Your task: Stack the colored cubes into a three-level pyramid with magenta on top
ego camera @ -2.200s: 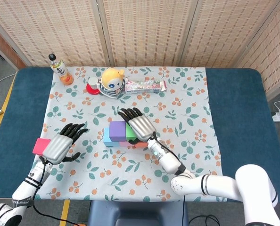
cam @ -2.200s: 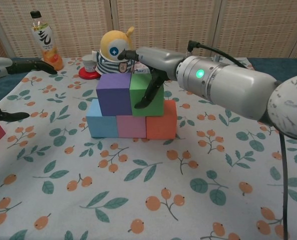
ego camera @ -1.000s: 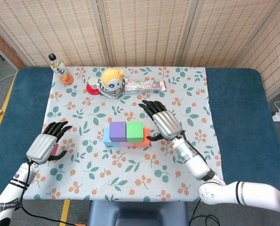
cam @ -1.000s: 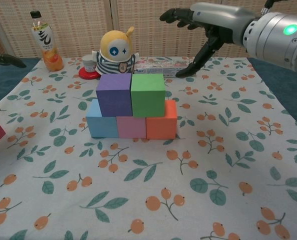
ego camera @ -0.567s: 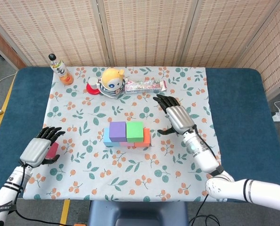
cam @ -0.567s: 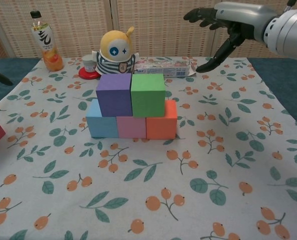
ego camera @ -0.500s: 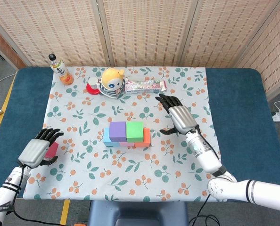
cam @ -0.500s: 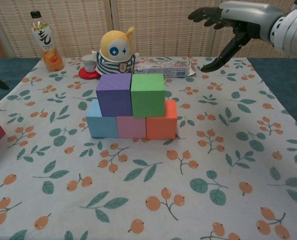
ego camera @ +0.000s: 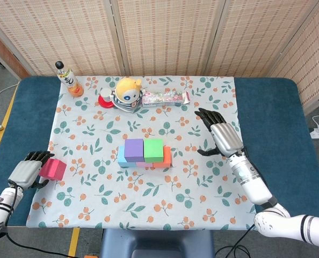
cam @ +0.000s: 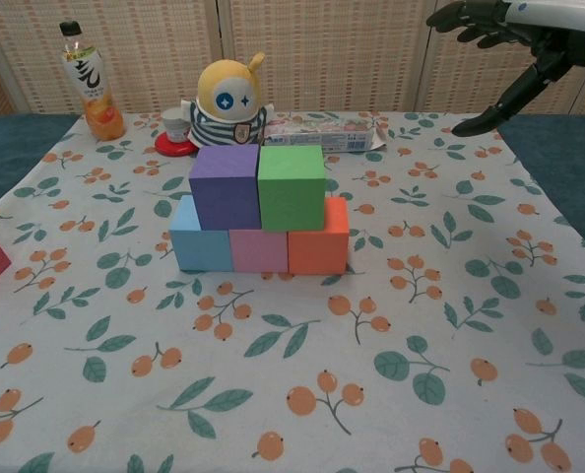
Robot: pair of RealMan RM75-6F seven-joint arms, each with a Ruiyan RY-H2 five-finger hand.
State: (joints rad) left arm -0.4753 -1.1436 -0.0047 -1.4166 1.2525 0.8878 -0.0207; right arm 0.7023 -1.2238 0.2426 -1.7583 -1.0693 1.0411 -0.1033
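2-level stack mid-table on the floral cloth (ego camera: 95, 177): bottom row blue cube (cam: 200, 236), pink cube (cam: 259, 250), orange cube (cam: 319, 237) touching side by side; on top of them purple cube (cam: 225, 186) and green cube (cam: 292, 186), also touching each other. No cube on the 3rd level

Magenta cube (ego camera: 52, 169) sits on the cloth near its left edge, well apart from the stack; in chest view only its corner shows at the left frame edge

Left hand (ego camera: 24, 172) is at the near left, just beside the magenta cube on its left side, fingers curled toward it; cannot tell if it touches or grips the cube. Not visible in chest view

Right hand (ego camera: 223, 138) is raised right of the stack, apart from it, fingers spread, holding nothing; chest view shows it high at the upper right

Far side of the table (ego camera: 272, 123): orange drink bottle (ego camera: 69, 79) at far left, white small cup on red saucer (ego camera: 106, 99), yellow striped plush toy (ego camera: 127, 93), flat snack pack (ego camera: 164, 98) just right of the toy
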